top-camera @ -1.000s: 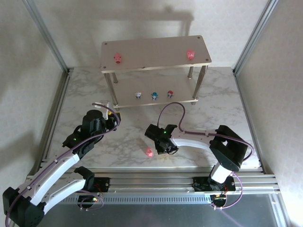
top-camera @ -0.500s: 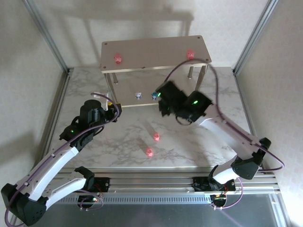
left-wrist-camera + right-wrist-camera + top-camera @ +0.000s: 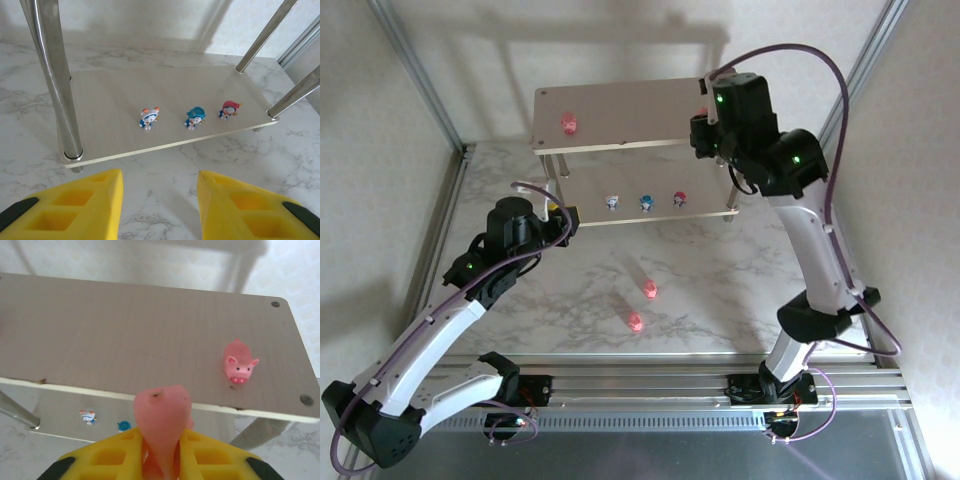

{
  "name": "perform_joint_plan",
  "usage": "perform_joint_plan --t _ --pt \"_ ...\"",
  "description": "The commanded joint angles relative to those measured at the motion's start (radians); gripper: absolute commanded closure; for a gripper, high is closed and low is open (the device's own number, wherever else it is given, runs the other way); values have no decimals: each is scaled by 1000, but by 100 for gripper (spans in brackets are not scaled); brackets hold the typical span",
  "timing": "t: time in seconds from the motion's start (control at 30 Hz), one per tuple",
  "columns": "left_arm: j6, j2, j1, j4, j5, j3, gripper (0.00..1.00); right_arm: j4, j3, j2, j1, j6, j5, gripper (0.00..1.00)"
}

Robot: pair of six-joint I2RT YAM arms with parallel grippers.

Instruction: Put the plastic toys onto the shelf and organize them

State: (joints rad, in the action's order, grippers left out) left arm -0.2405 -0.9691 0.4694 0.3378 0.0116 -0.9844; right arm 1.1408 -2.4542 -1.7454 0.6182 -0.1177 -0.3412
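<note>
Pink toy (image 3: 162,410) clamped in right tool (image 3: 161,452), plain from its wrist view.

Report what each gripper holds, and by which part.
Right gripper pinches a pink toy by its lower end; its upper end sticks out. Left gripper is open, holding nothing.

**Shelf (image 3: 620,105) at your 12 o'clock**

Its top board carries a left toy (image 3: 569,124) at 9 o'clock and a right toy (image 3: 239,362) at 3. Three figurines (image 3: 646,202) line the lower board. Two loose toys (image 3: 650,290) lie on the table (image 3: 740,270), toward your 6.
</note>
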Motion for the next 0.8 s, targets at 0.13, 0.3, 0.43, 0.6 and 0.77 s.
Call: perform_joint_plan --t 0.13,0.3,0.43,0.6,0.77 --pt "-18 -25 -8 32 4 -44 57 -27 -117 -112 -128 -4 195 78" --pt "-16 -38 -8 38 0 -54 57 -59 -127 -172 -160 -20 249 78" --pt "-14 -45 -9 46 -7 -59 57 -77 -131 -203 -164 -30 267 78" --pt "-7 -55 -10 48 -10 -59 56 -97 -133 -231 -166 -38 269 77" --pt "-3 -63 -12 50 -10 -59 56 -104 -135 -252 -166 -45 246 77"
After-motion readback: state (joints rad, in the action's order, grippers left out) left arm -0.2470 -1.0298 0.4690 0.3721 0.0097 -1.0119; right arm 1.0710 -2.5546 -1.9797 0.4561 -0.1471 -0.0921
